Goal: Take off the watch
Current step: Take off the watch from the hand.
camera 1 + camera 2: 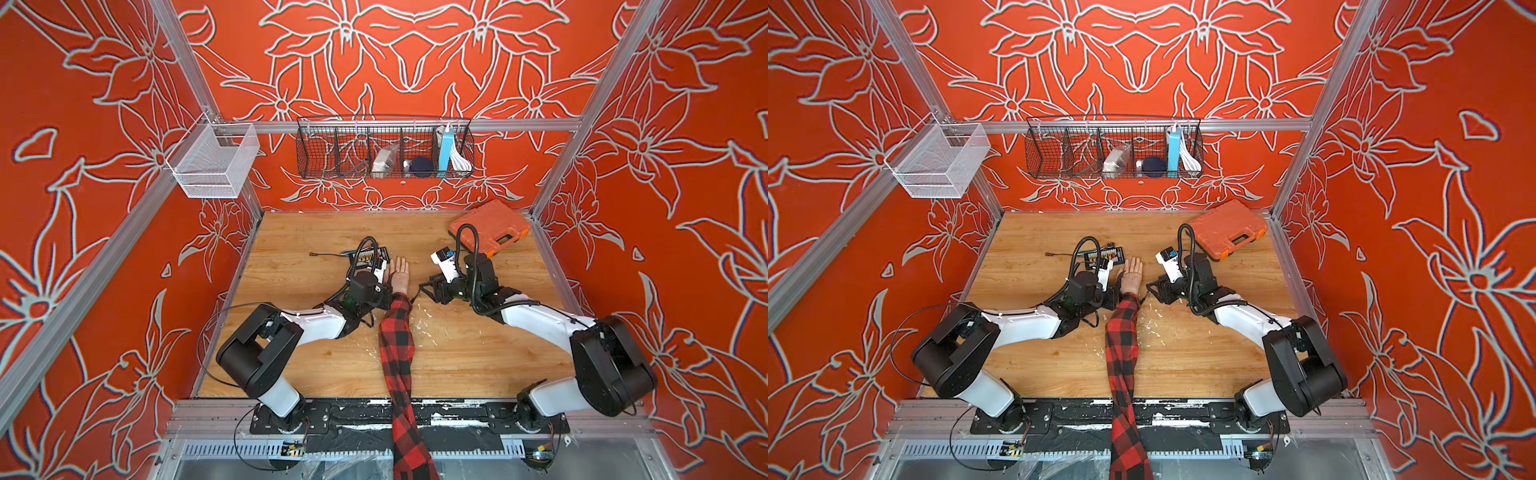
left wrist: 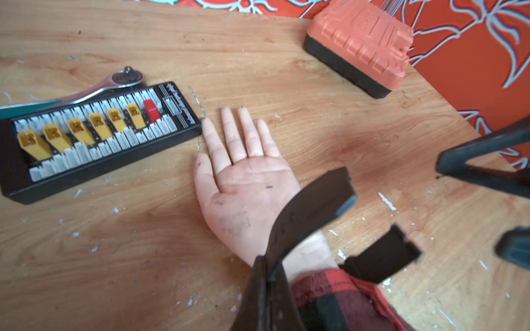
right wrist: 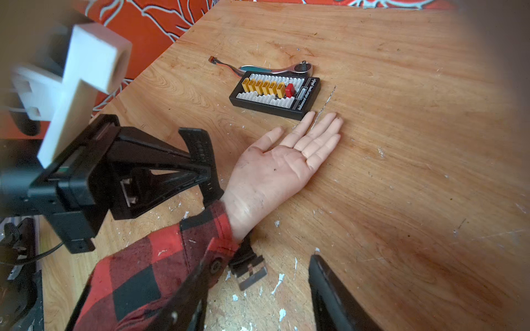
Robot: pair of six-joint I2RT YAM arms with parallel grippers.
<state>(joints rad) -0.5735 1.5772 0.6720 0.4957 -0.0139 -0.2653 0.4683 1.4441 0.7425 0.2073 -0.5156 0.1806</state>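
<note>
Near the middle of the wooden table (image 1: 457, 361) we see a mannequin hand (image 1: 400, 275) lying palm up, fingers pointing to 12 o'clock, its forearm in a red-and-black plaid sleeve (image 1: 397, 357). Round its wrist sits the watch (image 2: 304, 209), unbuckled; the case is hidden from us, and only the two black strap halves show. One half stands up from the wrist's 9 o'clock side, and our left gripper (image 2: 266, 275) is clamped tight on it. The other half, ending in a metal buckle (image 3: 249, 270), sticks out at 3 o'clock, low over the table. Our right gripper (image 3: 266, 253) hangs there with its jaws apart, the buckle beyond the fingertips; neither finger touches it. At 10 o'clock from the hand lies a black board (image 1: 368, 257) with yellow connectors, its corner just beside the fingertips, and a ratchet wrench (image 2: 126, 77) lies behind it. An orange tool case (image 1: 490, 228) rests toward 1 o'clock, well apart.
</note>
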